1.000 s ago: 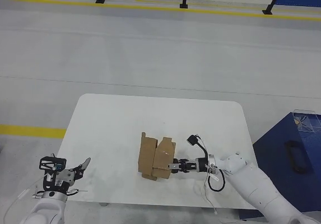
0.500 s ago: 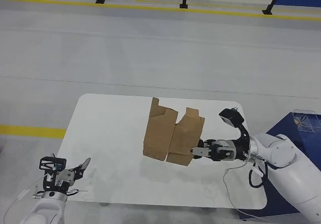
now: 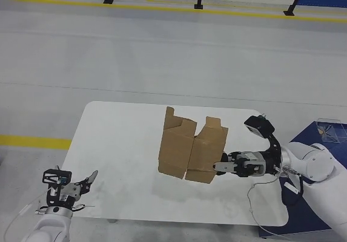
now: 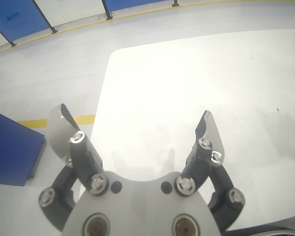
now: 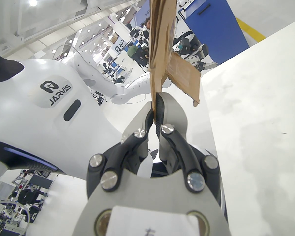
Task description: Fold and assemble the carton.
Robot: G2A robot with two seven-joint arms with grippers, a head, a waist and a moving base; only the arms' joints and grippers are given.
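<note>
Carton (image 3: 191, 152): flattened, not yet opened, held clear above right half of table (image 3: 118, 139).
Right gripper (image 5: 154, 110): fingers clamped on carton edge nearest table's right side. Carton extended from gripper toward table centre, panels edge-on to gripper.
Left gripper (image 4: 135, 116): fingers apart, empty, at table's near left corner, well apart from carton.
Judgement: right arm nearer. Left arm had to cross table to reach carton's free edge.

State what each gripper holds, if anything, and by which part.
The right gripper is shut on the flattened carton, pinching its edge beside a flap. The left gripper is open and holds nothing.
</note>
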